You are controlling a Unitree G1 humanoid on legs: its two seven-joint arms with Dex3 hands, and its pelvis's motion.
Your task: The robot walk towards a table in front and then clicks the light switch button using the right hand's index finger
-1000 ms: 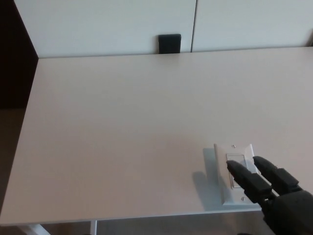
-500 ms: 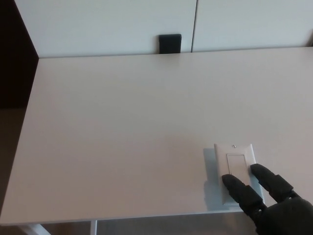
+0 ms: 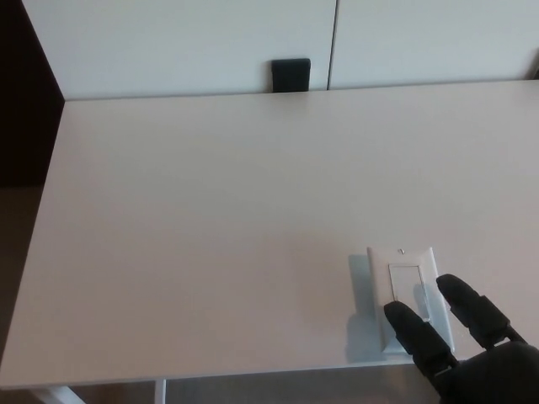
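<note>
A wide, pale cream tabletop [image 3: 210, 219] fills most of the view from my head camera. Near its front edge, toward my right side, lies a white rectangular light switch plate [image 3: 404, 295] with a flat rocker button [image 3: 408, 290] set in its middle; it sits flat on the tabletop, long side running away from me.

My black right hand [image 3: 472, 353] comes in from the bottom right corner. Two thick fingers [image 3: 417, 330] are spread apart and hold nothing. The finger nearer the centre of the picture lies over the lower left part of the switch plate, its tip over the lower left corner of the rocker button. The other finger lies along the plate's right edge, its tip level with the upper part of the button. From this angle I cannot say for certain whether either fingertip touches the plate or hovers just above it. My left hand does not show.

At the far edge of the tabletop, against a white panelled wall [image 3: 185, 42], stands a small black rectangular object [image 3: 290, 74], well apart from the switch.
</note>
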